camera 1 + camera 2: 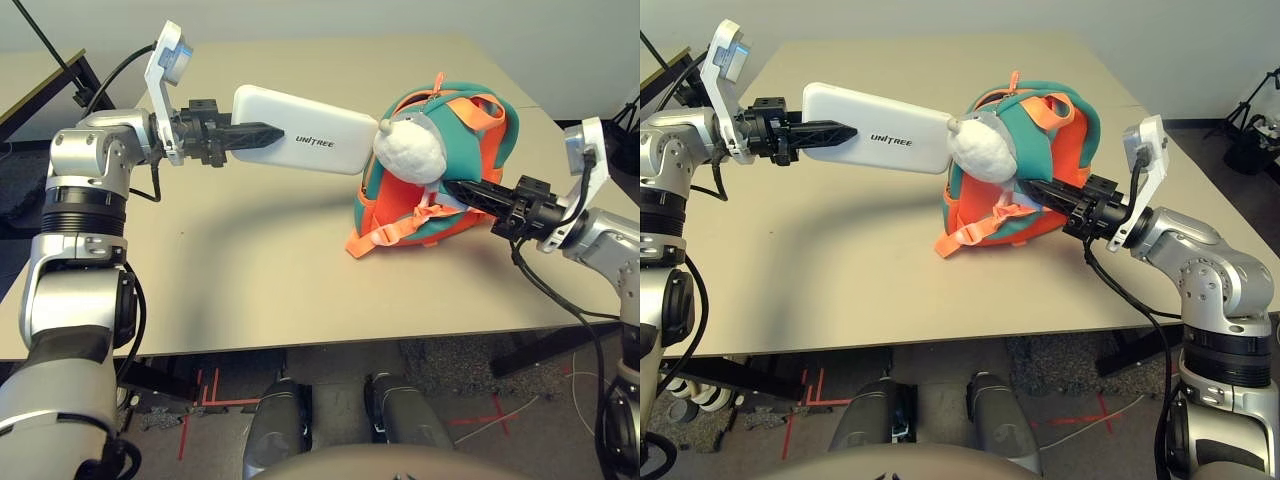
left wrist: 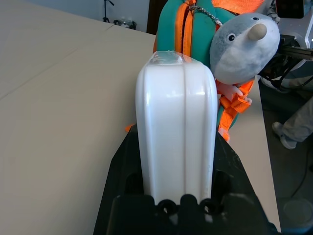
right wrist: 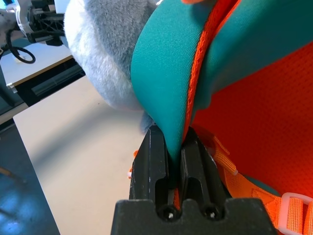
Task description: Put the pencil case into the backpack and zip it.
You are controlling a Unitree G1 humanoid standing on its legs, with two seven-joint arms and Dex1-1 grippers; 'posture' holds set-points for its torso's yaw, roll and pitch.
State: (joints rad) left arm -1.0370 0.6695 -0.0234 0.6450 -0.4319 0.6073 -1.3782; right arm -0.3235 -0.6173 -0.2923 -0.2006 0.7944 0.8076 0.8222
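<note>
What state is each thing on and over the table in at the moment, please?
Pencil case: gripped, held above the table, its lettering facing the cameras on the head.
Left end effector: closed on the pencil case.
Right end effector: closed on the backpack's teal fabric.
Backpack: on the table, gripped.
Plush toy: hanging against the backpack.

Both silver forearms reach forward, each end effector (image 1: 282,133) (image 3: 168,132) clamped shut.
</note>
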